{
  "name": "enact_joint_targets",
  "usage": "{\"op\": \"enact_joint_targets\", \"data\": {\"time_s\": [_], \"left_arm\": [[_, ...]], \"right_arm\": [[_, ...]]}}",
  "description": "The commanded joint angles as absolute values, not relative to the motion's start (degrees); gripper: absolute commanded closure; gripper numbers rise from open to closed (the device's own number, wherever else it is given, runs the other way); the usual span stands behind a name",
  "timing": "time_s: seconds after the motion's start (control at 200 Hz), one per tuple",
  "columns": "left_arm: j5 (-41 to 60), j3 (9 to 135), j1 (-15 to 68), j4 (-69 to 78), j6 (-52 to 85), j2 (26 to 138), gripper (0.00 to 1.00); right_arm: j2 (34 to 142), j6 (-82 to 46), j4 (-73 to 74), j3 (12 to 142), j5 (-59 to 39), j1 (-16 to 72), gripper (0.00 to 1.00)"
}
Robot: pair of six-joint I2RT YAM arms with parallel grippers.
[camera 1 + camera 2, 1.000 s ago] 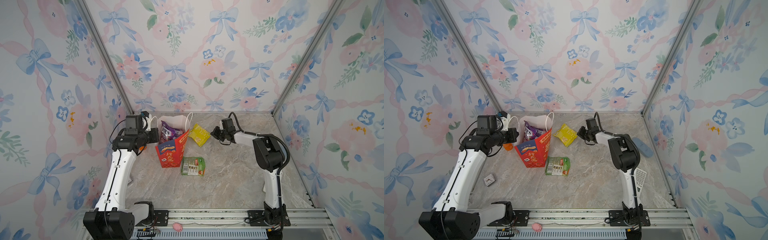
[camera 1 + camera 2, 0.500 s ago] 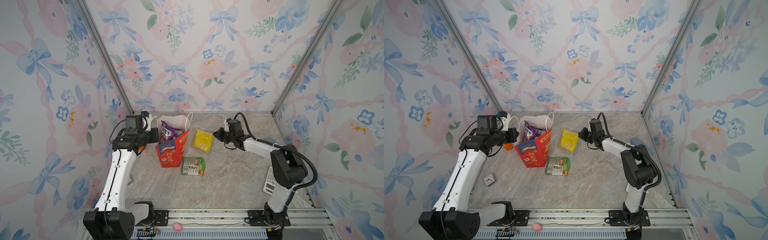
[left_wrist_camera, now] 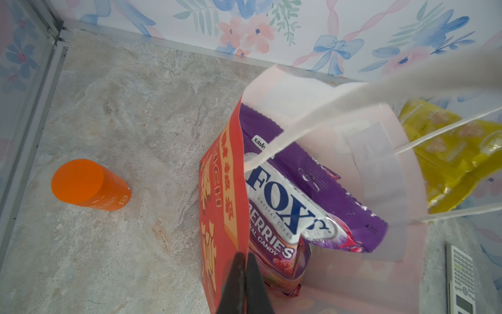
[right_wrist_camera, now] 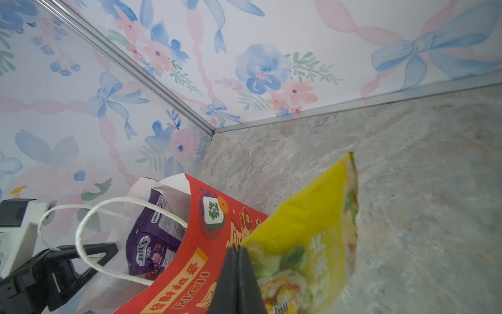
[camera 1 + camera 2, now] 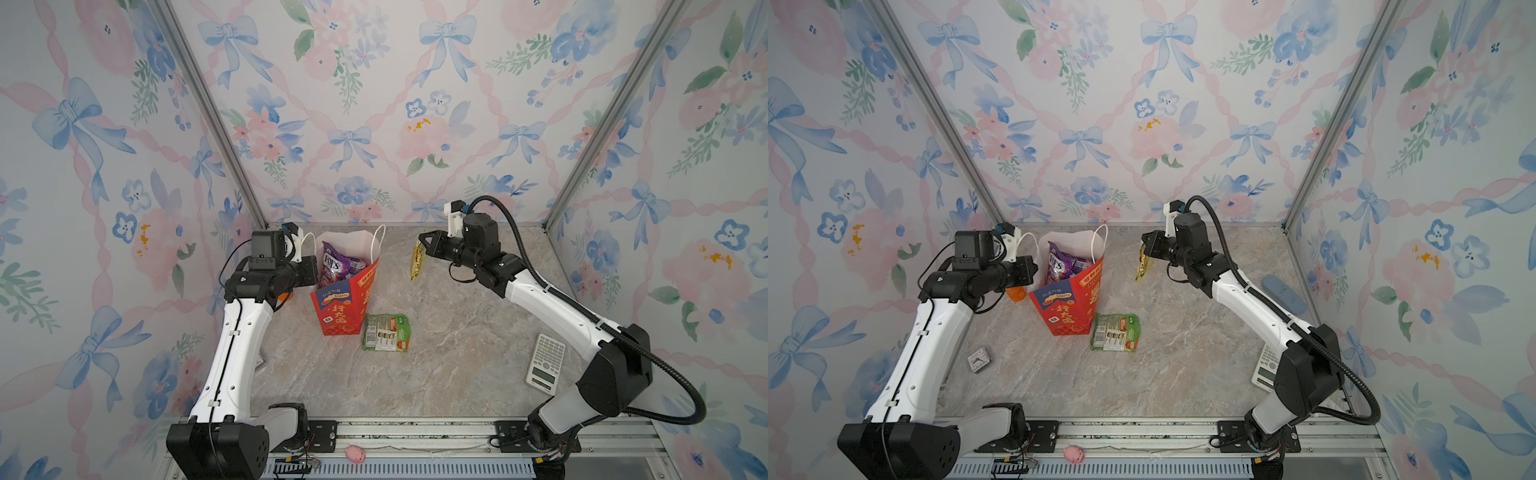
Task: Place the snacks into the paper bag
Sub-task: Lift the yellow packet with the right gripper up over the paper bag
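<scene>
The red paper bag [image 5: 345, 301] [image 5: 1068, 309] stands upright at the back left with its mouth open. A purple FOX'S snack packet [image 5: 338, 266] [image 3: 293, 195] sticks out of it. My left gripper [image 3: 243, 258] [image 5: 312, 271] is shut on the bag's red side wall [image 3: 220, 190] at the rim. My right gripper [image 4: 237, 250] [image 5: 424, 245] is shut on the top edge of a yellow snack packet [image 4: 312, 231] [image 5: 417, 262] [image 5: 1143, 262]. That packet hangs in the air to the right of the bag. A green snack packet [image 5: 386, 332] [image 5: 1116, 332] lies flat on the table beside the bag's base.
An orange bottle [image 3: 87, 185] [image 5: 1016, 293] stands left of the bag, close behind my left arm. A white calculator [image 5: 545, 361] lies at the right near my right arm's base. A small square object [image 5: 978, 359] lies at the front left, and a blue oblong [image 5: 1283, 293] lies by the right wall.
My right gripper has lifted the yellow packet off the table and raised it beside the bag. The right arm has swung up and straightened. The left arm and the bag have not moved.
</scene>
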State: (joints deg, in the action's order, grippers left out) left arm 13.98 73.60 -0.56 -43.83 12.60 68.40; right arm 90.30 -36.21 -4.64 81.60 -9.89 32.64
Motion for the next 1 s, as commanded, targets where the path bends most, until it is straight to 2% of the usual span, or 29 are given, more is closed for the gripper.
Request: {"op": "enact_joint_targets", "data": {"time_s": [0.0, 0.58, 0.995], "left_arm": [[15.52, 73.57, -0.97, -43.14, 11.82, 66.96, 1.00], [16.48, 73.87, -0.97, -43.14, 12.22, 67.19, 1.00], [16.44, 73.66, -0.97, -43.10, 12.22, 67.07, 1.00]], "right_arm": [[88.48, -30.42, -9.42, 86.18, -7.05, 34.47, 1.00], [88.94, -21.70, -12.30, 102.33, -3.45, 42.20, 1.00], [95.24, -16.56, -14.77, 115.52, -4.00, 49.32, 1.00]]}}
